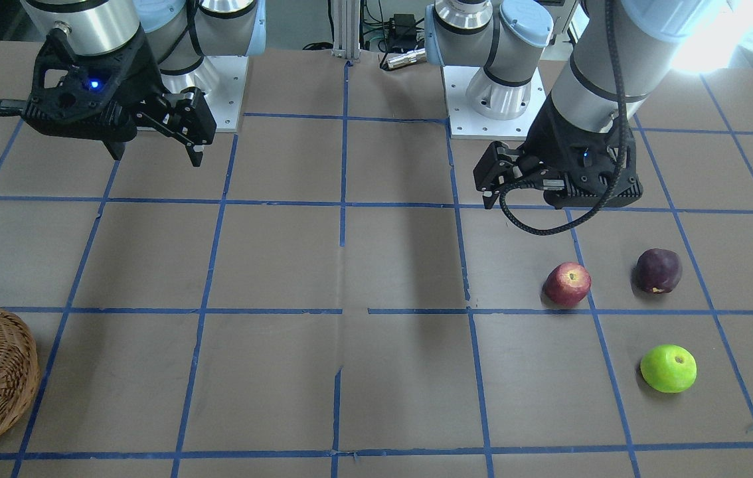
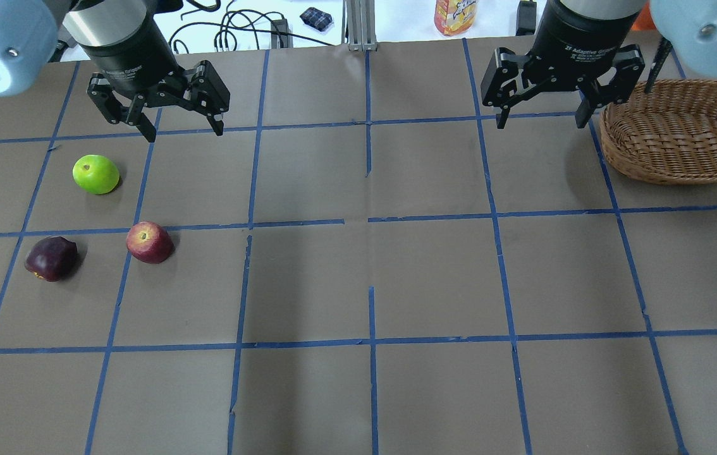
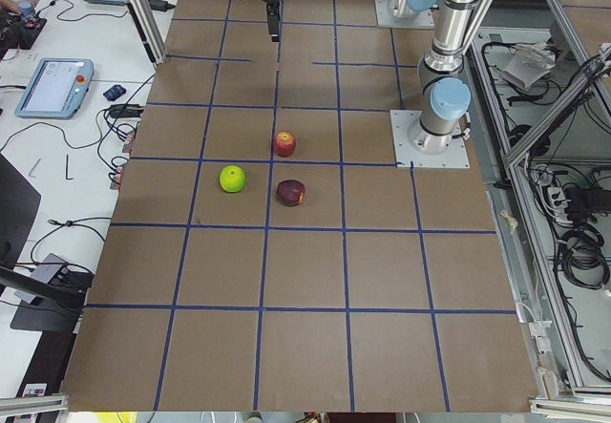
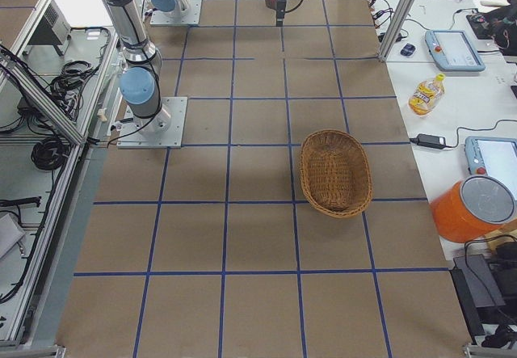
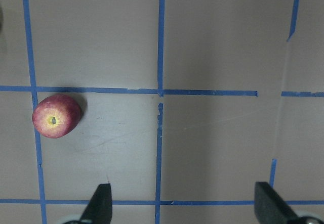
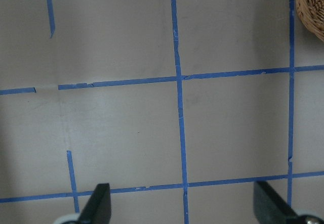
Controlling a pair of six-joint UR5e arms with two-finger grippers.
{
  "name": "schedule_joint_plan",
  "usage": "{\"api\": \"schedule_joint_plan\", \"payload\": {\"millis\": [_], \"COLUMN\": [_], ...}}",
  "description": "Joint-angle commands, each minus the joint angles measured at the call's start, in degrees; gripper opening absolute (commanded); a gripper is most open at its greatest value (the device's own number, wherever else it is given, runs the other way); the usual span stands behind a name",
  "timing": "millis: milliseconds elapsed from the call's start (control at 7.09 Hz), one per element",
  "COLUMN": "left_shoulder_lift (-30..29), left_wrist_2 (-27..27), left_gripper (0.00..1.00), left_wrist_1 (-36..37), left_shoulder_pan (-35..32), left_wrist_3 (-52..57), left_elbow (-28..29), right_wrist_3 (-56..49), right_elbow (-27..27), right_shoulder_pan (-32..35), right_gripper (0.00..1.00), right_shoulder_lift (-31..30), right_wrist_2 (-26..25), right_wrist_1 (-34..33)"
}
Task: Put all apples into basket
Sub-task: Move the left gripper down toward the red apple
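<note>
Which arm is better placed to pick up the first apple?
Left. The left end effector hangs open close to the red apple, green apple and maroon apple; its wrist camera sees the red one. The right end effector, also open, hangs beside the basket.

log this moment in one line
left gripper open, empty | right gripper open, empty | red apple, maroon apple, green apple on table | basket empty
</note>
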Motion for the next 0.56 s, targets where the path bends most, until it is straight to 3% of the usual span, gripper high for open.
{"api": "schedule_joint_plan", "payload": {"millis": [0, 282, 423], "left_shoulder_lift": [-0.91, -1.17, -3.53], "left_wrist_2": [0.08, 0.17, 0.86], "left_gripper": [1.0, 1.0, 1.0], "left_wrist_1": [0.93, 1.02, 0.94], "left_shoulder_pan": [0.05, 1.27, 4.33], "left_wrist_3": [1.09, 2.15, 10.51], "left_elbow": [-0.08, -0.17, -1.82], "right_wrist_3": [-0.2, -0.2, -0.29], "right_elbow": [0.24, 0.33, 0.24], "right_shoulder_pan": [-0.07, -0.07, -0.07], "right_gripper": [1.0, 1.0, 1.0], "right_shoulder_lift": [0.02, 0.02, 0.02], "right_wrist_2": [-0.08, -0.08, -0.17], "right_wrist_1": [-0.11, -0.02, 0.07]}}
